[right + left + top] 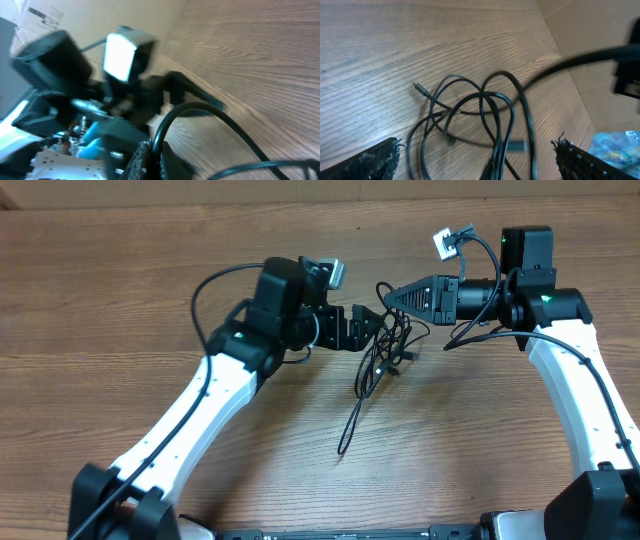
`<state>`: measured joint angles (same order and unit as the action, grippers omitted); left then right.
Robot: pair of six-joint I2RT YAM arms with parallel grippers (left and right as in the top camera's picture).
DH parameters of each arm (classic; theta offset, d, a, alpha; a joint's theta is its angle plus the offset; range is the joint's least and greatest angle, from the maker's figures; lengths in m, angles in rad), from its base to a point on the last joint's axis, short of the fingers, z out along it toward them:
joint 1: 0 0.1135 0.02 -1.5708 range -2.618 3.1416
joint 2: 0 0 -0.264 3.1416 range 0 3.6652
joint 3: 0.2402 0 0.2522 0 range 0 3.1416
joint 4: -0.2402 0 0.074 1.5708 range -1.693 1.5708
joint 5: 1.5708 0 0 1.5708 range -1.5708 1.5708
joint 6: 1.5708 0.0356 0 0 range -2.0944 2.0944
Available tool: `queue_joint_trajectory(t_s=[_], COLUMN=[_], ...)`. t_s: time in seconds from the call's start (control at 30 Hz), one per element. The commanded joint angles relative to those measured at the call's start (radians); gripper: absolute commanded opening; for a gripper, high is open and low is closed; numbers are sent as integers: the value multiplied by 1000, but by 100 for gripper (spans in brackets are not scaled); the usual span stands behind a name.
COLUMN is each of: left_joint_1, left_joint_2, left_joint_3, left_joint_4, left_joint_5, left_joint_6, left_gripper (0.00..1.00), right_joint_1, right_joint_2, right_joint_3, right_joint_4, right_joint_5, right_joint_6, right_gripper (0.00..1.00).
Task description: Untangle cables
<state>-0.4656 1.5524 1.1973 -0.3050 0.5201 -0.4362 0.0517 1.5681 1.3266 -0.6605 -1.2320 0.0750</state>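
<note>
step: pulling one cord clear of the knot, by my read.
cables: the cables [388, 348] hang in one clump from the right gripper, between the two grippers. one long tail [350, 420] trails back toward the robot's base.
right gripper: the right gripper [392, 294] has its jaws closed down on a single strand. its wrist view shows a loop arching out of the pinch. the view is blurry, so medium confidence.
left gripper: the left gripper [372, 328] has its jaws spread wide with nothing in them, high over the table. its fingers [370, 162] frame the pile on either side.
held strand: one strand [580, 57] runs up and right out of the pile, off the table. judged to be the one the right side holds.
crossings: several loops overlap. a plug end [418, 88] lies free at the left edge, and a second plug lower down is too blurred to read.
how to: drop the left onto the rest of the pile, close to the crossing and not on the held strand, then pin it. the right then draws slowly, along the strand's own line.
watch: if the whole clump rises with the pull, a loop is cinching, so back off and regrip nearer the crossing.
risk: a plug catching inside a loop, or the left closing on the same strand and locking both ends.
</note>
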Motion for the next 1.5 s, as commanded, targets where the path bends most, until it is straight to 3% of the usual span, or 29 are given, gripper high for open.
queue_joint_trajectory(t_s=[0.0, 0.27, 0.4, 0.53, 0.73, 0.93, 1.03, 1.17, 1.23, 1.37, 1.47], left_joint_1=[-27, -80, -89, -83, -67, -34, -19, -15, -15, -7, 21], left_joint_2=[80, 247, 325, 357, 354, 354, 353, 353, 353, 351, 340], left_joint_3=[9, 9, 9, 9, 9, 9, 10, 10, 10, 16, 43], left_joint_4=[65, 244, 199, 93, -13, -193, -217, -158, -130, -118, -157], left_joint_5=[-23, -59, -148, -238, -326, -470, -441, -315, -269, -264, -266], left_joint_6=[-82, -155, -154, -139, -57, -58, -57, 14, 37, 37, 43], left_gripper=[100, 100, 85, 75, 66, 50, 42, 13, 4, 4, 4], right_joint_1=[0, -5, -54, -152, -293, -432, -474, -458, -437, -353, -228], right_joint_2=[-13, -75, -122, -172, -218, -225, -225, -221, -217, -183, -134], right_joint_3=[11, 11, 12, 17, 26, 29, 29, 26, 25, 19, 19], right_joint_4=[18, 179, 378, 481, 453, 426, 378, 275, 251, 199, 83], right_joint_5=[-62, -103, 6, 220, 596, 946, 930, 827, 800, 712, 647], right_joint_6=[30, 85, 219, 270, 270, 267, 251, 213, 216, 295, 248], right_gripper=[4, 4, 4, 4, 4, 4, 4, 10, 15, 22, 39])
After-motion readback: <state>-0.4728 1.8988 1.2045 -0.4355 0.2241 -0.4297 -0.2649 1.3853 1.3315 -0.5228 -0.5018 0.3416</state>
